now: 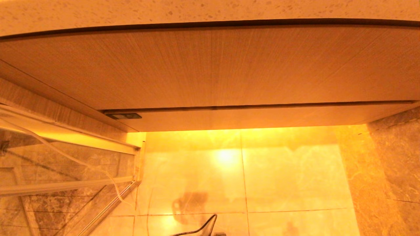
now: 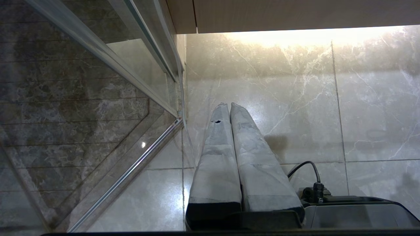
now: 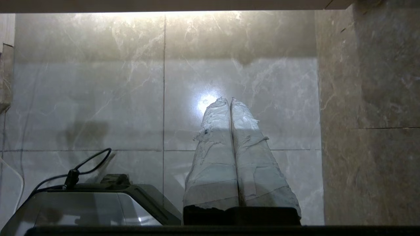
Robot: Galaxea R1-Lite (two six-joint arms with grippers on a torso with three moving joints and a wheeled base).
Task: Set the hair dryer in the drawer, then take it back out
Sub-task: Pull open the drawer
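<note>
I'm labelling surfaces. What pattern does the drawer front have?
Light wood grain on the shut drawer, clearest in the head view.

Head view: the speckled countertop (image 1: 210,11) is cut by the top edge, and the wood-grain panel (image 1: 210,65) beneath it runs off both side edges. The narrower wood front (image 1: 262,116) below the panel is cut at the right; whether it is the drawer cannot be told. A small dark fitting (image 1: 124,116) at its left end is too small to identify. A black cable loop (image 1: 203,227) is cut by the bottom edge. Neither arm appears in this view.

Left wrist view: the dark housing (image 2: 354,213) with its plugged cable is cut by the bottom edge.

Right wrist view: a similar housing (image 3: 88,206) is likewise cut off at the bottom.
</note>
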